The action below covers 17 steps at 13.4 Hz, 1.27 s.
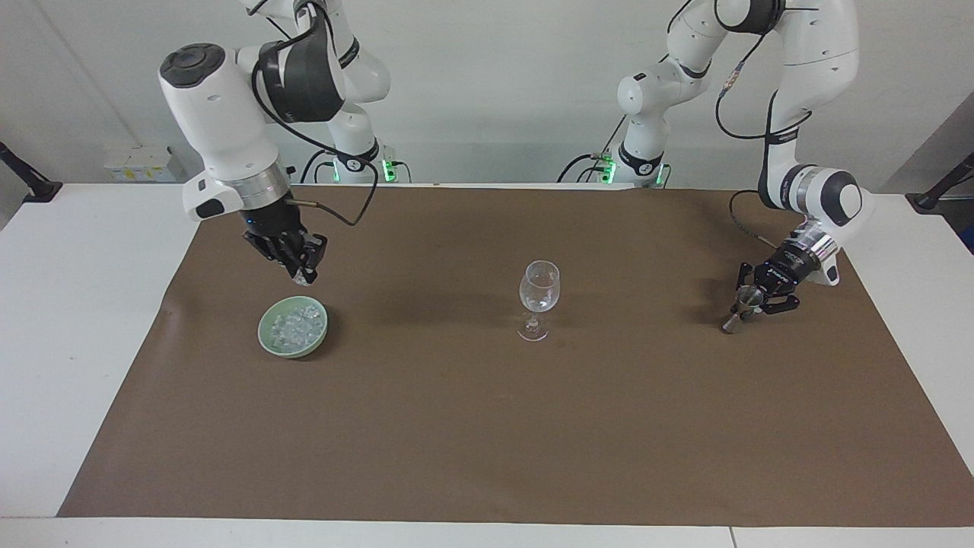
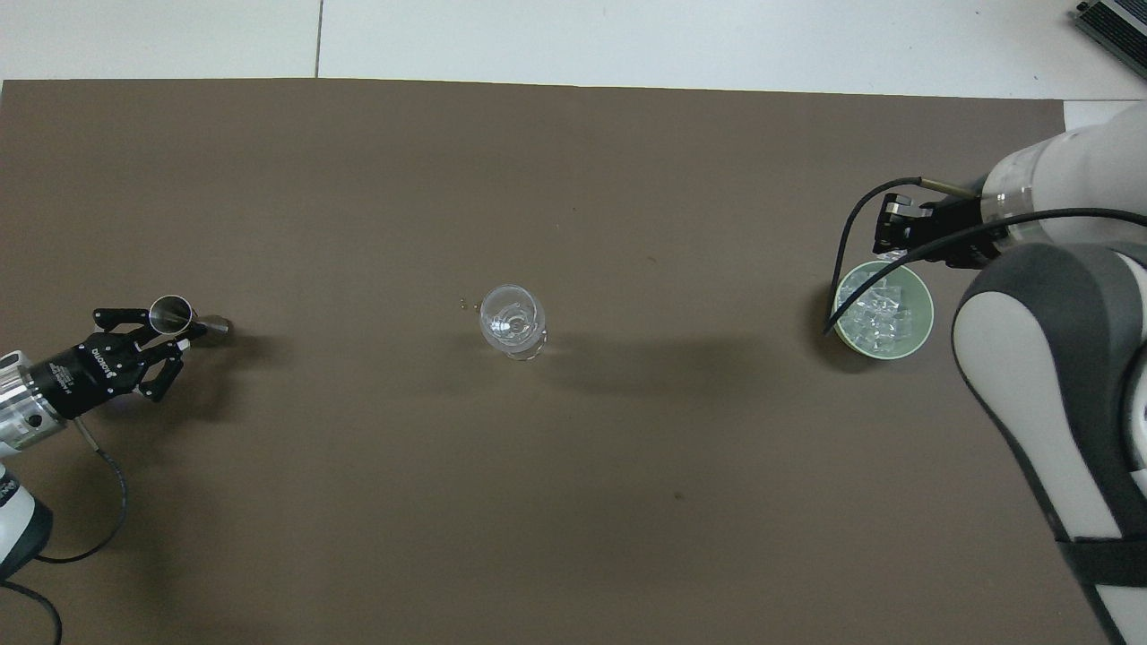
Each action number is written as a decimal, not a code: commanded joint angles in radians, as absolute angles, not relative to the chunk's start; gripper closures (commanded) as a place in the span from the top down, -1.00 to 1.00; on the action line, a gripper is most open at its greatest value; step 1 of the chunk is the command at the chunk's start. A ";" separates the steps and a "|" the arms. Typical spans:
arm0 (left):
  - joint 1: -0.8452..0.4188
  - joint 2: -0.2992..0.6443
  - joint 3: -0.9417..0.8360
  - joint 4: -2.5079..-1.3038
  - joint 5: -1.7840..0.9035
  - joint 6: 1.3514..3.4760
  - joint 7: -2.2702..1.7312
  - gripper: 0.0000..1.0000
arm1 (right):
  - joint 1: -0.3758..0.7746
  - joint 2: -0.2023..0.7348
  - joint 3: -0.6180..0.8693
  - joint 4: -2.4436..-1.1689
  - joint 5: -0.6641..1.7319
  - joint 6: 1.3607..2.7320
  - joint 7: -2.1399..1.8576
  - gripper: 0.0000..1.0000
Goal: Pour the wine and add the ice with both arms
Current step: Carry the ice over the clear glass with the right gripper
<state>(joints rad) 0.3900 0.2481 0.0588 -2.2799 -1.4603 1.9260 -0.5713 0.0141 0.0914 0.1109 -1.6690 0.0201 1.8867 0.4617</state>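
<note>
The right gripper [image 1: 307, 272] has its jaws clamped on one clear ice cube [image 1: 305, 276], held up in the air just off the bowl's [image 1: 268, 335] rim, on the side farther from the robots. In the overhead view that gripper [image 2: 887, 251] sits at the bowl's [image 2: 923, 300] edge. The rest of the ice [image 1: 295, 327] lies heaped in the pale green bowl, which stands on the brown mat [image 1: 487, 426] toward the right arm's end of the tabletop [image 1: 68, 304]. The right arm [image 1: 221, 129] rises steeply from the gripper, a black cable [image 1: 342, 217] looping off its wrist.

Over at the left arm's end, the left gripper [image 1: 749, 301] has its jaws closed on a small steel jigger [image 1: 740, 312]. The jigger is tilted, its lower end at the mat; I cannot tell whether it touches. From overhead its open cup [image 2: 170, 312] faces up beside the gripper [image 2: 170, 327]. The left arm [image 1: 806, 114] bends down to it from above.

Between the two, mid-mat and well apart from both, a stemmed glass [image 1: 538, 298] stands upright. A few tiny specks [image 2: 463, 304] lie on the mat just beside it.
</note>
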 commanded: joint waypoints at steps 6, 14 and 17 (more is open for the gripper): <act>0.368 0.239 0.067 -2.296 -1.454 1.910 -0.583 -1.00 | 0.025 0.121 0.353 -1.609 0.037 2.029 0.797 -1.00; 0.353 0.245 0.066 -2.309 -1.465 1.896 -0.580 -1.00 | 0.127 0.212 0.469 -1.635 0.029 2.230 1.075 -1.00; 0.354 0.256 0.067 -2.310 -1.480 1.891 -0.577 -1.00 | 0.146 0.218 0.489 -1.666 0.029 2.282 1.086 -1.00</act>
<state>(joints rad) 0.3662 0.2499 0.0546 -2.3023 -1.4648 1.9117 -0.5713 0.1462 0.2188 0.4715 -1.6424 0.0326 2.2417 1.0552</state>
